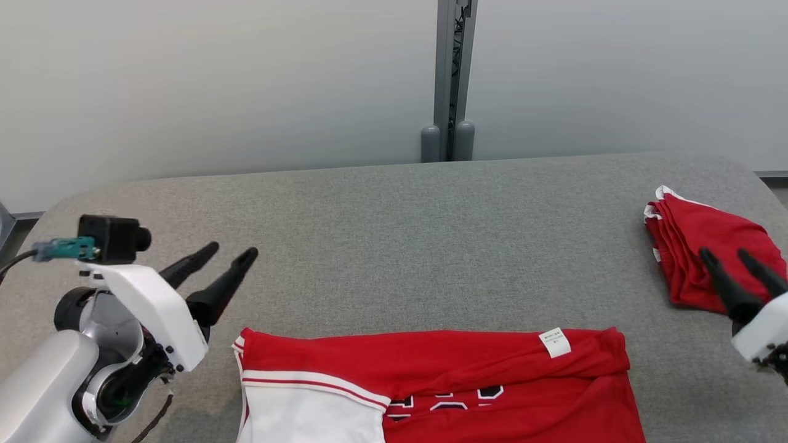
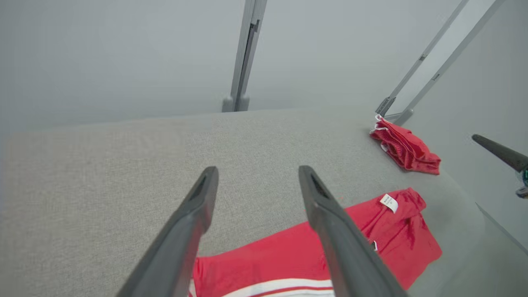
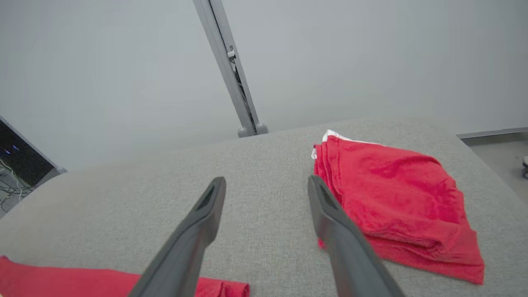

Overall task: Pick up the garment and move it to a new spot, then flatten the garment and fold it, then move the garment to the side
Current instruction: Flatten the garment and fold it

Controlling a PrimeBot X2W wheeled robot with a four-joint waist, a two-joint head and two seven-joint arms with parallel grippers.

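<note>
Garment (image 1: 443, 375) is lying flat-ish at near edge of counter (image 1: 394, 246), centre. It is red, w/ a white panel (image 1: 308, 412) at near left, and its lower part is running out of the head view. A white label (image 1: 554, 342) is showing near its far right corner. That right end is looking a bit rumpled.

L tool (image 1: 232, 250) is hovering just off garment's far left corner, fingers spread wide, gripping nothing. R tool (image 1: 723, 253) is hanging at far right, also spread wide and empty, in front of a second folded red pile (image 1: 695, 240). That pile is sitting well apart from the garment.

Judging the step as flatten/fold, not yet begun w/ either tool.
- L tool is well placed and needs to be dropping onto the left corner hem.
- R tool needs to be coming in and nearer, to the corner by the label.
- Both should be pinching one layer only, then pulling apart evenly to take out the rumple before folding.
- Risk: R tool snagging the pile on its way.

Counter is grey woven cloth w/ rounded corners, so probably some drag on the fabric. Room is plain pale wall (image 1: 184, 80), w/ a grey post (image 1: 452, 80) standing behind centre.
</note>
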